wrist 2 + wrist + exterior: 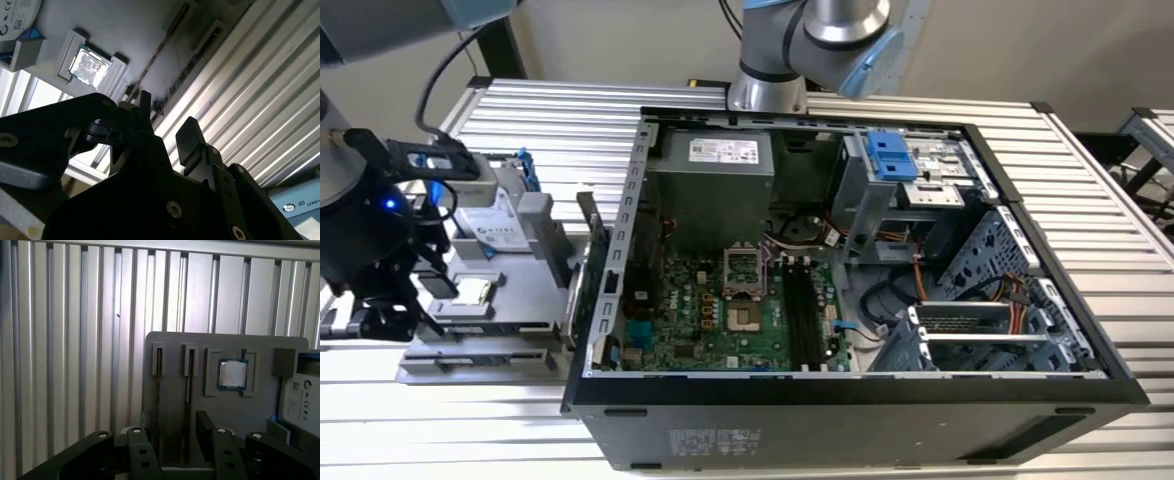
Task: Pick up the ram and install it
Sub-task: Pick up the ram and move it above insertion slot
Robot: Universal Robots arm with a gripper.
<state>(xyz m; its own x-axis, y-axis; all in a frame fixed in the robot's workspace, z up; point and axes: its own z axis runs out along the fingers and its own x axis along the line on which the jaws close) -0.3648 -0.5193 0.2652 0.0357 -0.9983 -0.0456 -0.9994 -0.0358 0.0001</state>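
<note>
My hand [170,425] is spread and holds nothing, its two black fingers [205,430] standing apart above the grey holder [170,345]. The ram [159,390] stands on edge in one of the holder's narrow slots, and a second stick [190,377] sits in the slot just beside it; both thin edges fall between my fingers in the first wrist view. Next along the holder lies the square silver processor chip [232,374], then the hard drive [494,225]. All of this rests on a ribbed aluminium surface [1094,200]. In the exterior view the holder is at the exterior view's left, just beside the open computer case [854,420], whose green motherboard [707,320] lies bare inside. A plain pale wall [614,40] stands behind the surface.
</note>
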